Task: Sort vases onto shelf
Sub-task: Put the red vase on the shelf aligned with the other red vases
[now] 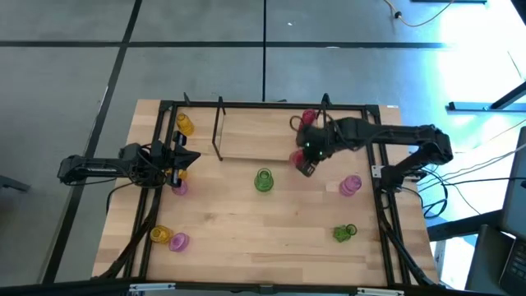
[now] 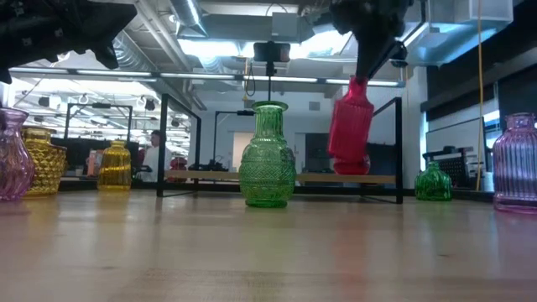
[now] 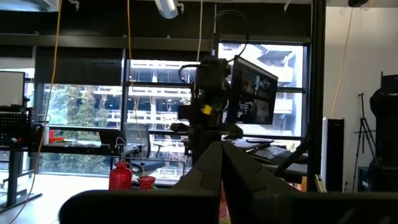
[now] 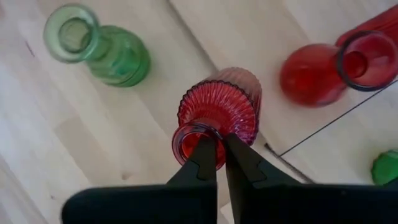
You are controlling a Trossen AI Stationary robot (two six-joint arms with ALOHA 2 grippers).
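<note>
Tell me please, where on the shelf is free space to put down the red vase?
The shelf is bare from its left frame across the middle. Its right end is crowded: a red vase stands there, and the right gripper holds a ribbed red vase by the rim just in front. The left gripper waits, shut, at the table's left.

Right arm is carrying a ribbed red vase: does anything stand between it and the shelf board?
Nothing visible blocks it. The right gripper holds the ribbed red vase by its rim, lifted at the shelf front edge. Another red vase already stands on the board just beyond; the green vase stays behind on the table.
</note>
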